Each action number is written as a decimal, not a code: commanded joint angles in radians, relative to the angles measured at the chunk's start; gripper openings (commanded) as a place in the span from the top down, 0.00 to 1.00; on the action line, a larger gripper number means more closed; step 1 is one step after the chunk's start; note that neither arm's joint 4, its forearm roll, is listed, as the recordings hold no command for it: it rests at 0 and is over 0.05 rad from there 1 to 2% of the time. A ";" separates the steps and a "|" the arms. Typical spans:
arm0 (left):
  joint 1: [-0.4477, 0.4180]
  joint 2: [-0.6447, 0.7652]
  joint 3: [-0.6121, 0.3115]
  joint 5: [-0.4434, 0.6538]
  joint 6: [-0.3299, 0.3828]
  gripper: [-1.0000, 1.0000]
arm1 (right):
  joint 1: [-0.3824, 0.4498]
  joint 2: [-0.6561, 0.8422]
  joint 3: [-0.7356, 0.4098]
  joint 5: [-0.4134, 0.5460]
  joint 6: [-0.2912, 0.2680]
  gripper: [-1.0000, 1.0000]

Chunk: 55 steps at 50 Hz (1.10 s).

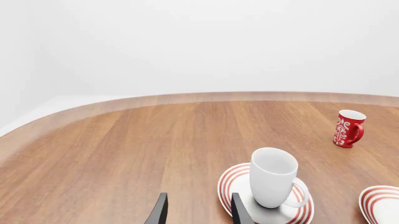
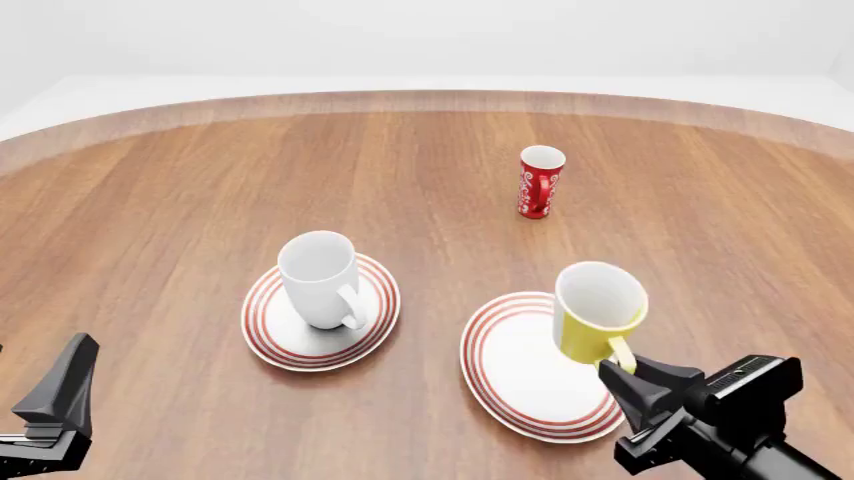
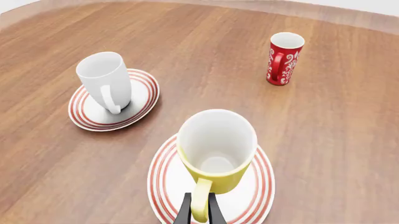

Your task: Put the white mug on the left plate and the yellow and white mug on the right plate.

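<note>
The white mug [image 2: 320, 278] stands upright on the left plate [image 2: 274, 330]; both also show in the left wrist view, mug [image 1: 273, 176] and plate [image 1: 229, 183]. My left gripper [image 1: 198, 215] is open and empty, well to the left of that plate and nearer, and sits low at the near left in the front view [image 2: 64, 385]. My right gripper [image 3: 200, 212] is shut on the handle of the yellow and white mug [image 3: 215, 154]. The mug [image 2: 598, 312] is upright over the right plate [image 2: 514, 385]; I cannot tell whether it touches it.
A slim red cup with white markings [image 2: 539, 182] stands alone farther back, right of centre, also in the right wrist view [image 3: 284, 58]. The wooden table's curved far edge [image 2: 427, 100] runs across the back.
</note>
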 commanded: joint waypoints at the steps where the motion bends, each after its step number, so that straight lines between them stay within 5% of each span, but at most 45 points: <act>1: 0.000 0.000 0.000 0.000 0.000 0.00 | 0.013 0.079 0.000 -0.062 0.016 1.00; 55: 0.000 0.000 0.000 0.000 0.000 0.00 | 0.044 0.506 0.000 -0.394 0.032 1.00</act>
